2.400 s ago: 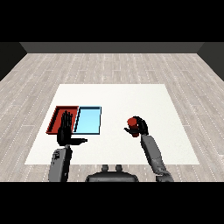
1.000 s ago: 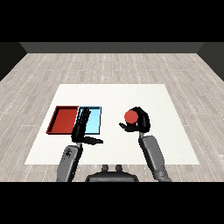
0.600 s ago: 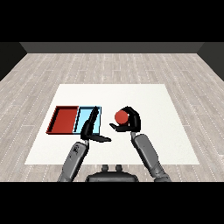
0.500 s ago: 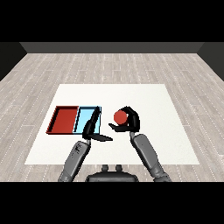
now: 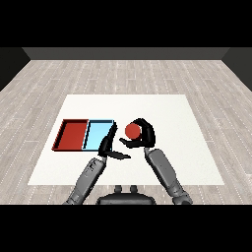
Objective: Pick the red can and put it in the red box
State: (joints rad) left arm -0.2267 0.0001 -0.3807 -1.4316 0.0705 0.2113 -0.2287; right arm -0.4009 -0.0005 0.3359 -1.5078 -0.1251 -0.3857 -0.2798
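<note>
The fingers (image 5: 109, 138) of your left hand (image 5: 106, 146) are straight and hold nothing, while those of your right hand (image 5: 141, 137) curl round the red can (image 5: 132, 130).

Going left to right, the red tray (image 5: 63, 136) lies at the left of the white desk (image 5: 167, 113), and nothing shows inside it. The light blue tray (image 5: 97, 137) touches it on the right side, and it too appears to hold nothing. Your left hand rises just beside the near right corner of the blue tray, edge-on to you, with the fingers pointing up and away and the thumb reaching out to the right, low over the desk. Its grey forearm comes in from the lower left.

Just right of that hand is the can, in the grip of your right hand and apparently lifted off the desk. That hand wraps over the can from the right and from above, with the thumb below it, and its forearm runs back toward the lower right.

By my reading, the pick is done: you have the can in hand. The placing is all still ahead. The can is right of both trays, so you must carry it left across the blue tray to reach the red one, then lower and release it there. Your left hand stands open between the can and the trays; I judge it is coming to take the can from your right hand.
</note>
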